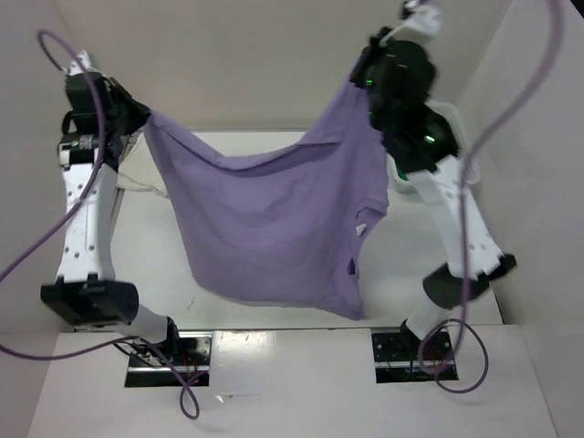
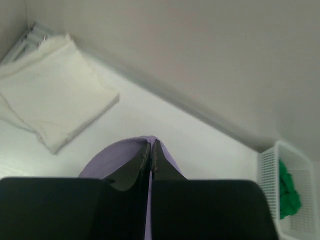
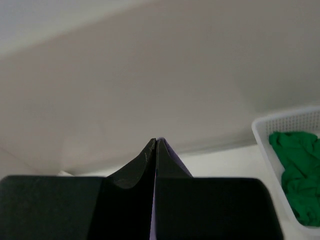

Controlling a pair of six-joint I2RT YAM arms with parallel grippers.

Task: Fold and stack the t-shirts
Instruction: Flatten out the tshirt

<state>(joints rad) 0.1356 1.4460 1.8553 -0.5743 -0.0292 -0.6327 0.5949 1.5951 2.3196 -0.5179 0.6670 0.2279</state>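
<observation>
The lilac-purple t-shirt [image 1: 274,228] hangs spread in the air between both arms above the table. My left gripper [image 1: 141,117] is shut on its left upper corner, and lilac cloth [image 2: 120,155] shows around the closed tips. My right gripper [image 1: 363,75] is shut on its right upper corner, and a sliver of lilac [image 3: 172,156] shows beside the tips. The white t-shirt [image 2: 50,100] lies folded at the far left of the table. The green t-shirt [image 3: 297,172] lies crumpled in the white lattice basket [image 3: 262,137].
The basket [image 2: 267,175] stands at the far right by the back wall, mostly hidden behind my right arm in the top view. Purple cables [image 1: 511,109] loop beside both arms. Walls enclose the table at the back and sides.
</observation>
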